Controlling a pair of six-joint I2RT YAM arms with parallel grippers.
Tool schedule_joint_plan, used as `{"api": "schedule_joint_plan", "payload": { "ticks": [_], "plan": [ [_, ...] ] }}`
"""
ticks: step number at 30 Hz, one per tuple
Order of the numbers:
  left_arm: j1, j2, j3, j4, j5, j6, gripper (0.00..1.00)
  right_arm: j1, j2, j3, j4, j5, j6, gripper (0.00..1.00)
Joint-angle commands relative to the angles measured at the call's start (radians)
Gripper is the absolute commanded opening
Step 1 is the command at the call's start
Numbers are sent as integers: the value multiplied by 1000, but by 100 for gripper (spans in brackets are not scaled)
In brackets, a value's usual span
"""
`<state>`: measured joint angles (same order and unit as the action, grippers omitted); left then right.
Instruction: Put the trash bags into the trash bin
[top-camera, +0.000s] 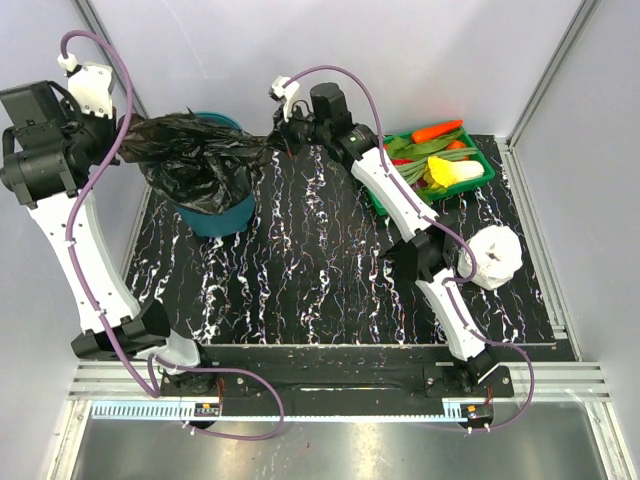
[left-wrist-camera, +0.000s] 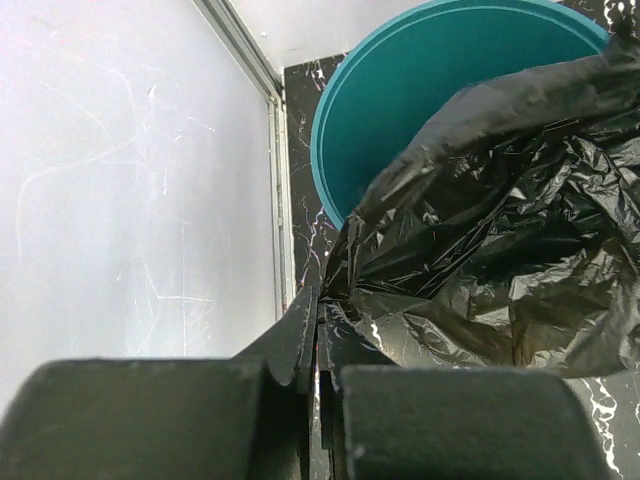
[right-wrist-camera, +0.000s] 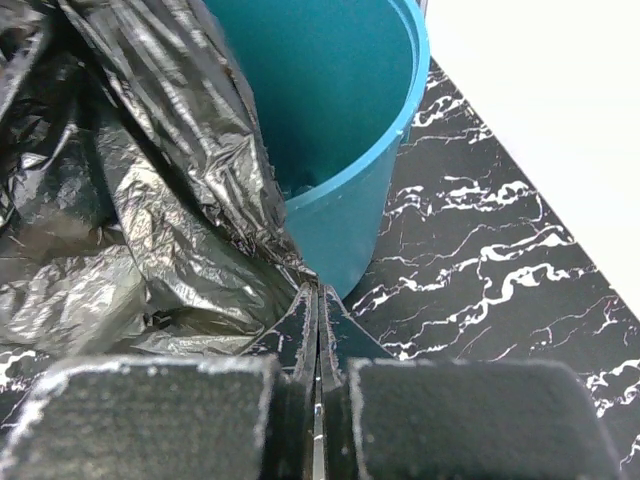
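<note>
Nearest the arm bases the worktop is black with white marble-like veining. A crumpled white plastic wad lies beside the right arm and is no part of this job. Farther in, the step in hand looks like the lowering itself. The trash bags, thin glossy black film full of sharp creases, hang stretched like a hammock between the two arms. The left end effector has its fingers pressed together on one gathered end, and the right end effector is pinched tight on the opposite end (each wrist view shows film running straight into the closed fingertips). The film spans the mouth of the trash bin, a round teal bucket with smooth, tapered, rigid walls. Much of it sags over the rim and down the outside of the near wall rather than inside. The next move, as I judge it, calls for bringing both ends inward and down over the opening so the slack collects inside before either grip lets go, since such floppy film could slide off the slick rim. Beyond, at the far right, sits a shallow green tray of vegetables.
</note>
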<state>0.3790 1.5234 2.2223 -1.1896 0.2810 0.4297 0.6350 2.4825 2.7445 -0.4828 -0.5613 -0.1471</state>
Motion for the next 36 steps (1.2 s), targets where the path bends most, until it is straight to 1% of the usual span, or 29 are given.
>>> {"api": "schedule_joint_plan", "payload": {
  "ticks": [1,6,10,13,15,18,21,25,28,33,36],
  "plan": [
    [4,-43,31,-34,23,12,0,5,-109,-19,-31,-6,-28,0],
    [4,-95,-82,-18,3,29,0,12,-114,-42,-34,-11,-32,0],
    [4,-146,-226,88,-92,32,0,14,-97,-42,-8,6,-43,0],
    [6,-146,-295,137,-166,41,0,14,-82,-42,26,38,-52,0],
    [9,-144,-331,153,-178,44,0,14,-70,-42,39,52,-55,0],
    [17,-147,-352,151,-164,40,0,15,-62,-39,61,73,-54,0],
    [17,-152,-337,151,-152,37,0,15,-53,-39,94,98,-54,0],
    [21,-126,-323,154,-225,60,0,15,-21,-22,134,144,-78,1],
    [34,-115,-354,153,-249,78,0,15,-2,-22,167,162,-91,1],
    [52,-97,-423,220,-276,75,0,18,27,-17,225,159,-91,0],
    [55,-74,-434,271,-276,51,0,20,39,-9,265,158,-86,1]
  ]
}}
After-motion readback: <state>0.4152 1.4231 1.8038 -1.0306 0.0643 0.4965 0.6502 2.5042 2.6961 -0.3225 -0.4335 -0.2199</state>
